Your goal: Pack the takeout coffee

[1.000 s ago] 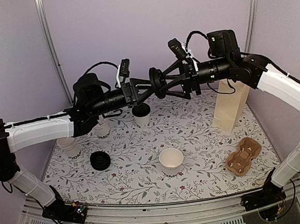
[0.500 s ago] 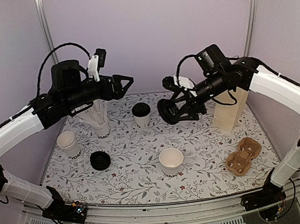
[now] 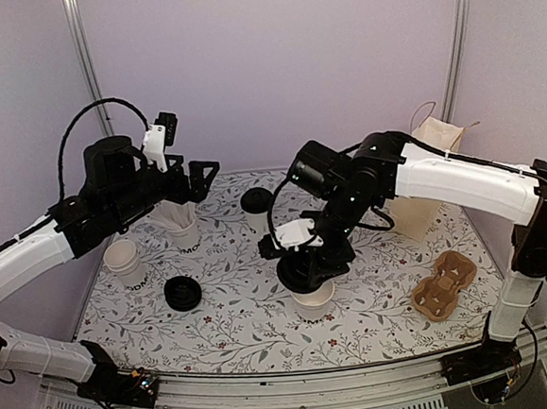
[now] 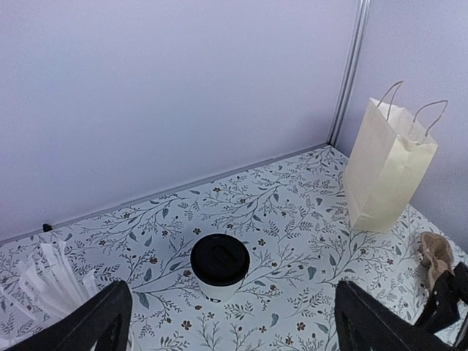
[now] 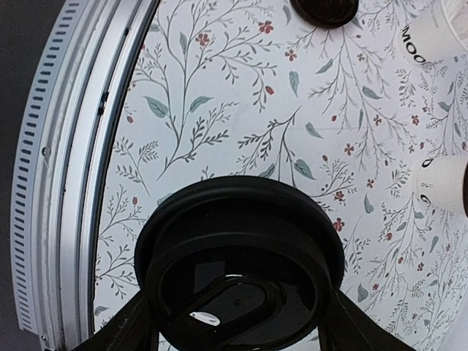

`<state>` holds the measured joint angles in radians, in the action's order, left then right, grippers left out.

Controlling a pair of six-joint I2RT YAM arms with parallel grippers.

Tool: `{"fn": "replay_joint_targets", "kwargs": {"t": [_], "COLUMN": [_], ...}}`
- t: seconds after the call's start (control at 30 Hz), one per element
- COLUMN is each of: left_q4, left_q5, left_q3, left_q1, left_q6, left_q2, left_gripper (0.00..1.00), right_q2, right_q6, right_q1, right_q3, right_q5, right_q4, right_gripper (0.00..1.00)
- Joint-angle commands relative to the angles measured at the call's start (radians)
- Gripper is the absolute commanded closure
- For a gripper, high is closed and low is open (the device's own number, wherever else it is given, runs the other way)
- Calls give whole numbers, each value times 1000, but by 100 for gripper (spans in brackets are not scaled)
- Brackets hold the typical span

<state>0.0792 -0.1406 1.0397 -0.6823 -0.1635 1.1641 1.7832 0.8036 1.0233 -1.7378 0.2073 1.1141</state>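
- Found right gripper (image 3: 305,264) clamped across a black lid (image 5: 241,256), one finger on each opposite edge, with the lid hung tilted just above the open cup (image 3: 314,301) near the middle of the table (image 3: 378,329).
- Found left gripper (image 3: 200,175) spread wide and empty, raised high over the left side.
- Located takeout coffee (image 4: 219,263) upright and capped toward the back of the table, well apart from both grippers and apart from the paper bag (image 4: 387,164).
- Judged the step in hand to be capping the open cup.
- Judged it best done by centring the lid over the rim, holding it level, lowering straight, pressing evenly until seated all round, and only then letting go.
- Expected a tilted lid to catch on one side and tip the light cup.
- Could not tell from these views whether lid and rim touched.
- Counted one capped cup, one open cup and one lid in grip.
- Counted one lid pile (image 3: 182,292); could not read the number in it.
- Counted one set of stacked cups (image 3: 124,262), number unclear, and one cup of sticks (image 3: 183,229).
- Counted one paper bag and one cardboard carrier (image 3: 443,286).
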Motion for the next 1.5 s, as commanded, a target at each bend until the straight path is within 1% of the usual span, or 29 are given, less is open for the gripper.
{"fn": "replay_joint_targets", "kwargs": {"t": [0.0,0.1,0.2,0.47,1.03,1.27,1.47], "left_q4": [-55,-38,-32,-25,-27,-27,-25], "left_q5": [2,37,64,80,97,118,130], "left_q3": [-16,-6,0,2,-1,2,2], "left_q1": [6,6,6,6,5,6,6], "left_q6": [40,38,34,29,22,19,16], "left_q2": [-25,-15,-10,-16,-15,-8,-3], "left_gripper": [2,2,3,4,5,5,5], "right_q2": [58,100,121,170,201,247,256], "right_q6": [28,21,21,7,-5,-16,-21], "right_q1": [44,50,51,55,55,55,55], "right_q3": [-8,-62,-89,-98,-126,-165,-151], "right_q5": [-141,-167,-183,-176,-178,-152,-164], "right_q4": [112,163,194,214,206,252,254], "right_gripper": [31,31,29,28,26,25,24]}}
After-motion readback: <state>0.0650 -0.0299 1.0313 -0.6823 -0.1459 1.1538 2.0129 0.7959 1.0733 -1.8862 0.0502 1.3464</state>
